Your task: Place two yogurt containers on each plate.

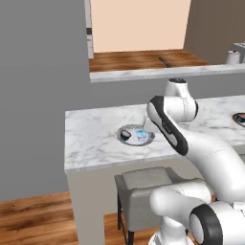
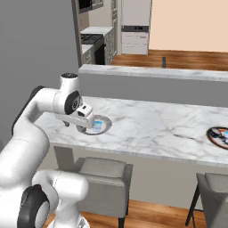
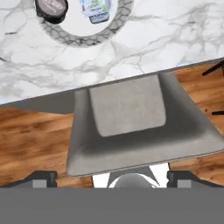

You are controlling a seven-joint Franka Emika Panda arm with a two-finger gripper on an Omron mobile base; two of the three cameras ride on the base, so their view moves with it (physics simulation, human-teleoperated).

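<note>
Dark finger tips of my tool (image 3: 112, 177) stand far apart at the bottom of the hand view, so it is wide and holds nothing. From the right base view it hangs over the near edge of the desk (image 2: 151, 120), just beside the silver-grey plate (image 2: 105, 126), which serves as landmark. On that plate sit a light blue and white yogurt cup (image 1: 141, 135) and, beside it, a dark round yogurt cup (image 1: 125, 135) with a pale top. Below the plate's side of the desk stands a grey stool (image 3: 131, 122) on the wooden floor (image 3: 30, 140). Well apart from that plate, at the far end of the desk, lies the reddish-brown-rimmed plate (image 2: 213, 138) with small things on it that I cannot tell apart.
</note>
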